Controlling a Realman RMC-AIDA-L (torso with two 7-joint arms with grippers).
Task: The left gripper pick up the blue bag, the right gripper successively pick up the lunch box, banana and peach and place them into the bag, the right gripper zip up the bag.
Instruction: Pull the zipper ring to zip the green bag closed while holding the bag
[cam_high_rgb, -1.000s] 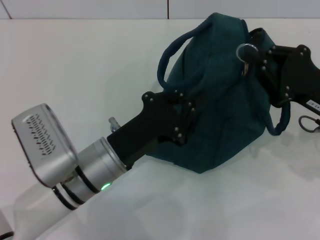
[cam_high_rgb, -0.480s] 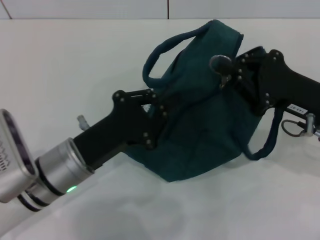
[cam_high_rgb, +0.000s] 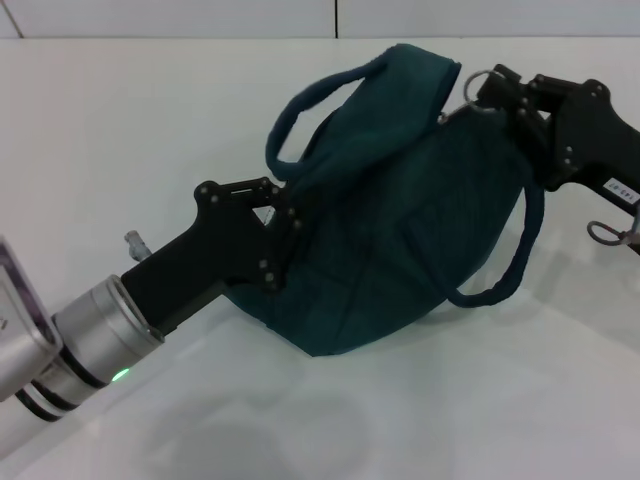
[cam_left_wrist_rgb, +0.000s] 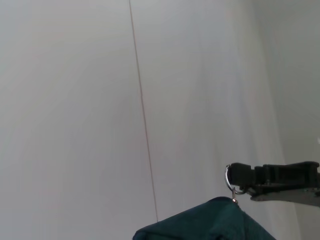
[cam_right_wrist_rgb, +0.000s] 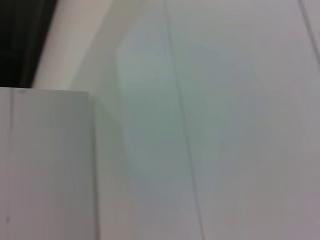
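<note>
With our left gripper (cam_high_rgb: 285, 225) pinching the blue bag (cam_high_rgb: 400, 200) at nine o'clock, our right gripper (cam_high_rgb: 490, 92) pinches the zipper ring (cam_high_rgb: 477, 80) at two o'clock, so zipping seems under way and next calls for a steady pull along the track.

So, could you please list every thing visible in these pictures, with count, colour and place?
Dark teal-blue fabric lunch bag: one, teal, held up between both arms, above the table.
Loop handles: two, teal, one at the bag's upper left, one hanging at its right.
Metal ring zipper pull: one, silver, at the bag's top right corner.
White table: one, white, beneath everything.
Left end effector: one, black, shut on the bag's left edge.
Right end effector: one, black, shut on the ring pull.
</note>
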